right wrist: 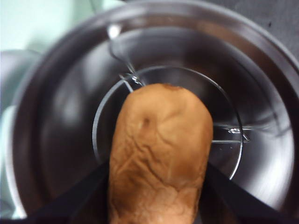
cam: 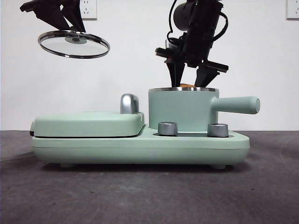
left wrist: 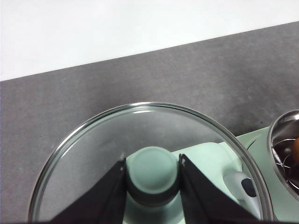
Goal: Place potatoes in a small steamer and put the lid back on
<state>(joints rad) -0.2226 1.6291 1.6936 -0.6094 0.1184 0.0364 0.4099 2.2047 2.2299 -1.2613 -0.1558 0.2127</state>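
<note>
Potato [right wrist: 161, 158], firm and rough-skinned, clamped at its sides by the right gripper [cam: 190, 70] above the steamer [cam: 182, 109]. Left gripper [left wrist: 153, 179] grasps the fragile, slippery glass lid [cam: 74, 44] by its knob, aloft.

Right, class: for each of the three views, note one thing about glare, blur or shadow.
Front view: even light, soft shadow under the mint-green cooker base; the round glass lid shows little glare. Left wrist view: the lid's mint-green knob, held by the left gripper, looks slightly soft. Right wrist view: the steel-lined mint-green steamer pot is blurred with bright glare, the orange-brown potato in the right gripper sharper.
</note>
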